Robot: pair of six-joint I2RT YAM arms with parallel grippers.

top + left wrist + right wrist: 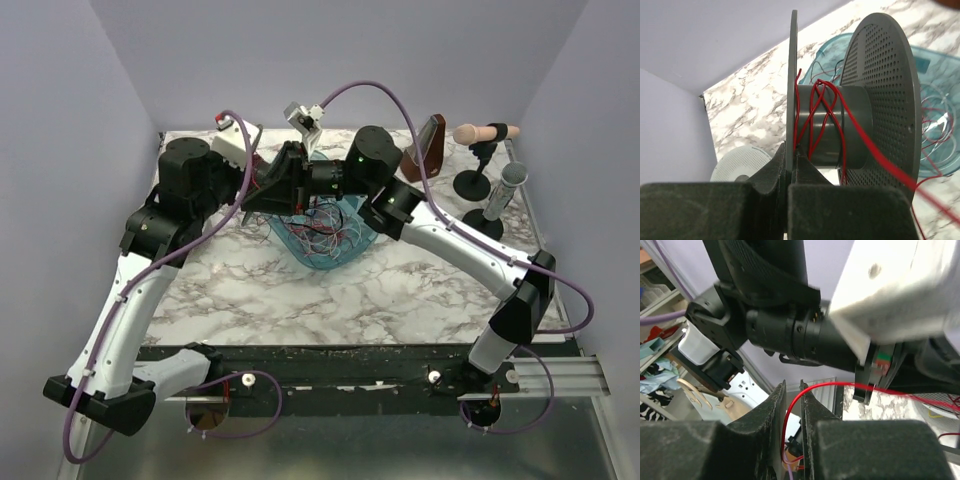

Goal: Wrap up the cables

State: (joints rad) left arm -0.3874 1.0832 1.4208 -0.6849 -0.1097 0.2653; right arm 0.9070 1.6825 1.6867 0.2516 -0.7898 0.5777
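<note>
Marble-patterned table (420, 290) fills the top view, where the left arm (130, 300) and right arm (470, 250) meet above a teal see-through tray (310, 262). The cables (335, 238), a tangle of thin red, white and dark loops, lie in that tray. From here I cannot tell how the fingers stand.

From the left wrist, the left gripper (791, 152) has its fingers pressed onto the thin outer flange of a grey spool (855, 125), pinching its lower edge. Several red strands (817, 112) cross over the spool's core, and one runs off toward the lower right. The tray lies behind, holding more wire.

From the right wrist, the right gripper (792, 390) has its fingers slightly apart. A single red wire passes through the narrow gap, which looks wider than the wire, and curves right toward the marble.
</note>
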